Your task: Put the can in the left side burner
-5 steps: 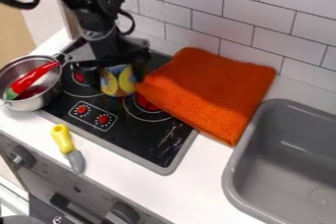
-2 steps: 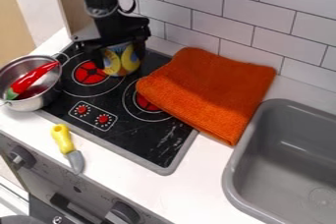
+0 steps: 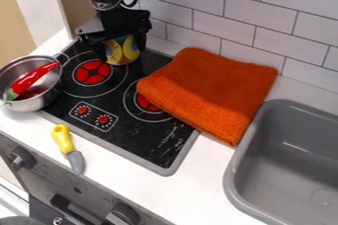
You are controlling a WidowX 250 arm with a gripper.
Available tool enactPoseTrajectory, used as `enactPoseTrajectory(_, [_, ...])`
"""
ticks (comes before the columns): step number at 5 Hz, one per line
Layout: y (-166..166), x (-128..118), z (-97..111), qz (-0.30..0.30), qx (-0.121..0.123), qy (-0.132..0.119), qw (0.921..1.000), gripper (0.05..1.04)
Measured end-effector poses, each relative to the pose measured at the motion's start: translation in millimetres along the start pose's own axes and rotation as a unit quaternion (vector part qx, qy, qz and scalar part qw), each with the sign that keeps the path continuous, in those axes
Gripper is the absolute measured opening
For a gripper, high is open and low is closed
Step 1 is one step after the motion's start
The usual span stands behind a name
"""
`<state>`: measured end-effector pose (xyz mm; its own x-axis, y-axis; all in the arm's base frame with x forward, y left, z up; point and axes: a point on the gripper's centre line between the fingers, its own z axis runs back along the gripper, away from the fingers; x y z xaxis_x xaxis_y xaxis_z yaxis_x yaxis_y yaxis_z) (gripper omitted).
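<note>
Between the jaws of the black metal gripper (image 3: 121, 55), a yellow-and-blue cylindrical can (image 3: 125, 47) was clasped, near the round red-centred left burner (image 3: 92, 72). The black flat cooktop (image 3: 135, 132) was partly covered by a folded orange cloth towel (image 3: 211, 91).

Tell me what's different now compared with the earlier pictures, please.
The black gripper and the yellow-and-blue can between its fingers have moved together toward the tiled wall, uncovering the left burner. Nothing was newly grasped or let go. The saucepan with the red pepper, yellow-handled knife and orange towel stayed put.
</note>
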<state>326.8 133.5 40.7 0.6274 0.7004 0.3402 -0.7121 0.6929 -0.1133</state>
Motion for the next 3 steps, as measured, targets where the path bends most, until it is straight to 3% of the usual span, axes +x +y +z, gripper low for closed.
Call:
enactPoseTrajectory(1, [0, 0, -1, 0.001, 0.000, 0.003, 1.0000, 0.999])
enactPoseTrajectory(2, [3, -17, 3, -0.019, -0.005, 0.027, 0.9994, 0.999])
enactPoseTrajectory(3, [1, -34, 27, -0.039, -0.018, 0.041, 0.9982, 0.999])
